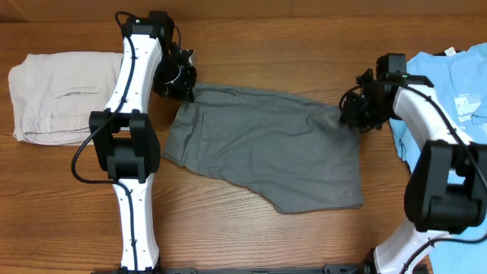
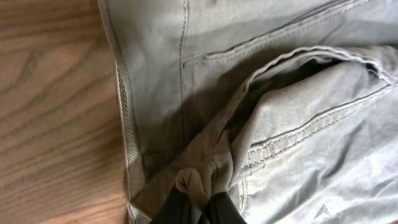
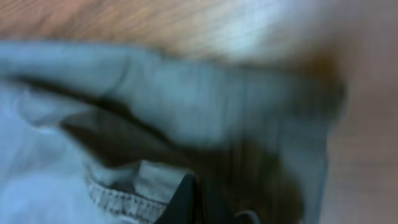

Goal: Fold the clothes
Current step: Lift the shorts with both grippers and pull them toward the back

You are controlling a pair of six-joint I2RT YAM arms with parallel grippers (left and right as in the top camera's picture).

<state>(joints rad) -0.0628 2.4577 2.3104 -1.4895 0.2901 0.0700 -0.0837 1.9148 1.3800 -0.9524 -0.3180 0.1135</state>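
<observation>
Dark-grey shorts (image 1: 262, 144) are laid flat on the table (image 1: 266, 236) between a beige garment (image 1: 53, 95) and a blue T-shirt (image 1: 456, 76). Their far-left corner is pinched tight by the left gripper (image 2: 198, 204), their right edge by the right gripper (image 3: 198, 198).

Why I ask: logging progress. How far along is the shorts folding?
Done: the grey shorts lie folded in half, one leg over the other. In hand: left gripper and right gripper each pinch a far corner. Left: every fold after the first.
</observation>
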